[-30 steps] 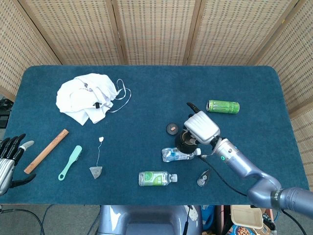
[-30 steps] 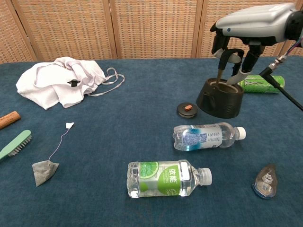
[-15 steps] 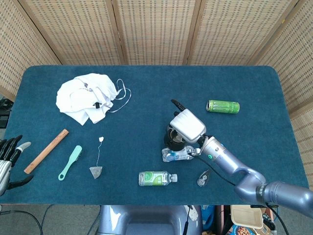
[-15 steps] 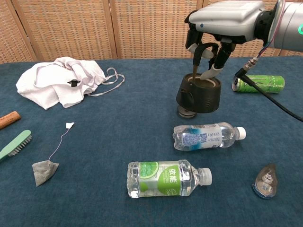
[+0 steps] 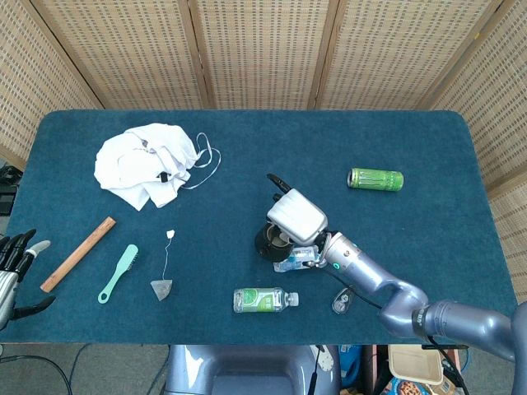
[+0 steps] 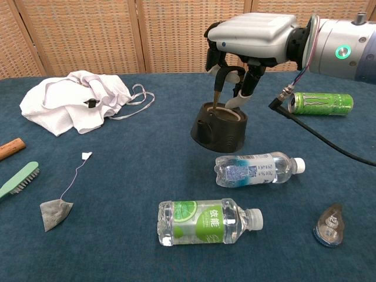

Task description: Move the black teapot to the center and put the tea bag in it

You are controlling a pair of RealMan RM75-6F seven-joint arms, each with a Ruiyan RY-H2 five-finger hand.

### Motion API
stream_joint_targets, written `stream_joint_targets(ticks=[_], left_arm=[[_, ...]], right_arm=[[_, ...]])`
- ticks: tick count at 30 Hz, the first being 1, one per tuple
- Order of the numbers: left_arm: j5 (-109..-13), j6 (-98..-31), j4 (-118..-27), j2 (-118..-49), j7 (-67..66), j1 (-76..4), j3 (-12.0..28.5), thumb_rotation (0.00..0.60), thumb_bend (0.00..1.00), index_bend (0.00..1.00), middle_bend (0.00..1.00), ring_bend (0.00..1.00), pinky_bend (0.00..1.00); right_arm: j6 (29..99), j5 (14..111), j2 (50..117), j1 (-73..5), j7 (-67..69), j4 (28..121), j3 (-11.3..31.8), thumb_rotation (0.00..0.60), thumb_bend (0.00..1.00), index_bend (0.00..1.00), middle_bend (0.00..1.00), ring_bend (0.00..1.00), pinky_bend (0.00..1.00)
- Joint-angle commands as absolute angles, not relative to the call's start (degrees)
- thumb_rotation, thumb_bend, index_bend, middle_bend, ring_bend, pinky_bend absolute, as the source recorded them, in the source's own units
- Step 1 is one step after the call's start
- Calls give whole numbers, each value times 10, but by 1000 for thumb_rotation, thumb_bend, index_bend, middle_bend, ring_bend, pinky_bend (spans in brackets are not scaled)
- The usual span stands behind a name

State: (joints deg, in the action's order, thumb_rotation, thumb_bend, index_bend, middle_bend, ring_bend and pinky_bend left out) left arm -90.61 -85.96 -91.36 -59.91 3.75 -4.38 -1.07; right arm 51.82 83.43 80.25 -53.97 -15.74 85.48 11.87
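Teapot [image 6: 218, 126], lidless, hangs in the air just beyond the near bottles [image 6: 258, 169], the right hand [image 6: 249, 35] holding it with fingers [image 6: 218, 91] hooked around its handle; judged best carried low leftward to centre, tea bag [image 6: 56, 212] waiting near-left, left hand [image 5: 12, 263] idle, its grip unclear.

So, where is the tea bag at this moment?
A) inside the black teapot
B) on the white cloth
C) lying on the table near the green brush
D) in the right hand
C: the tea bag lies flat on the table beside the green brush, far from the black teapot.
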Motion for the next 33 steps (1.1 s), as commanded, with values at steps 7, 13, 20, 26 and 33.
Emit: stream_joint_targets(ticks=[7,13,20,26,33], left_arm=[[-904,-859,-907,-601,43,-41,-12,600,163,135,25,41,0],[-902,-858,-902,-603,48,-39,-13,600,163,135,25,41,0],[-901,-859,-894,-605,56,-37,-14,600,164,135,25,41,0],[-902,-859,-891,-607,59,-36,-14,600,163,135,25,41,0],[-900,-858,-886,-609,63,-34,-14,600,163,135,25,41,0]], right_arm=[[522,839,831,-552,-162,845,119,600,316,883,838,543,127],[520,841,852,-563,-168,837,117,600,316,883,838,543,127],[519,844,872,-569,-180,837,110,600,316,883,838,544,127],[517,840,884,-574,-189,839,109,600,316,883,837,543,127],[514,835,894,-575,-198,834,104,600,316,883,834,543,127]])
